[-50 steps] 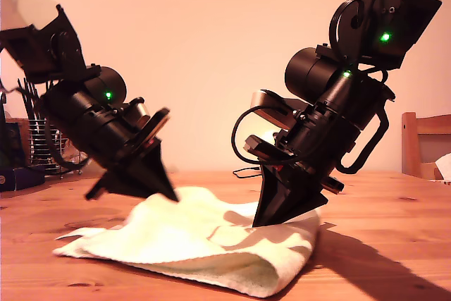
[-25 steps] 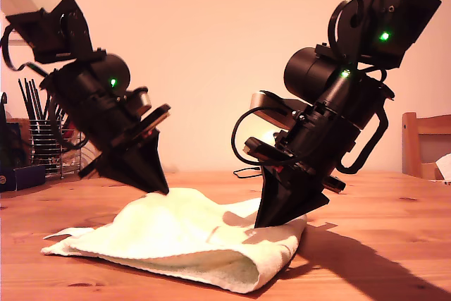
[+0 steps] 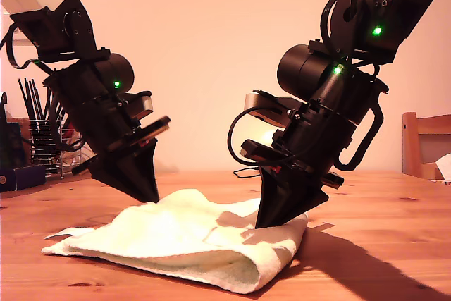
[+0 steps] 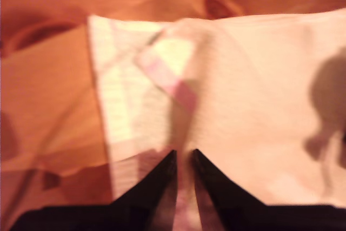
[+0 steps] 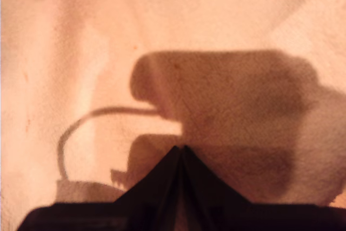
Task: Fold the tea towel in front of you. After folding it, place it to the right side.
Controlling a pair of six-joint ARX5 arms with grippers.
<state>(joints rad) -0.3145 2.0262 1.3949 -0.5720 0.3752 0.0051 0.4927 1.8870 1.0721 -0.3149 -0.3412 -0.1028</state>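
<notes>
Cream tea towel (image 3: 176, 248) folded | wooden table (image 3: 380, 209) | both grippers' tips touching it

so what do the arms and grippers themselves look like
Both arms are matte black, with bulky cylindrical motor housings carrying small green indicator lights, and white upper links. Each of them ends in a black wedge-shaped gripper tapering to two pointed fingers, as with my first gripper and my second gripper. Black cables loop along the arm on the exterior view's right.

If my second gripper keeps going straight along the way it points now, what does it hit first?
Most likely the tea towel: my second gripper, jaws together, points straight down at the cloth, which fills its view. It looks close to touching; the remaining gap is unclear.
</notes>
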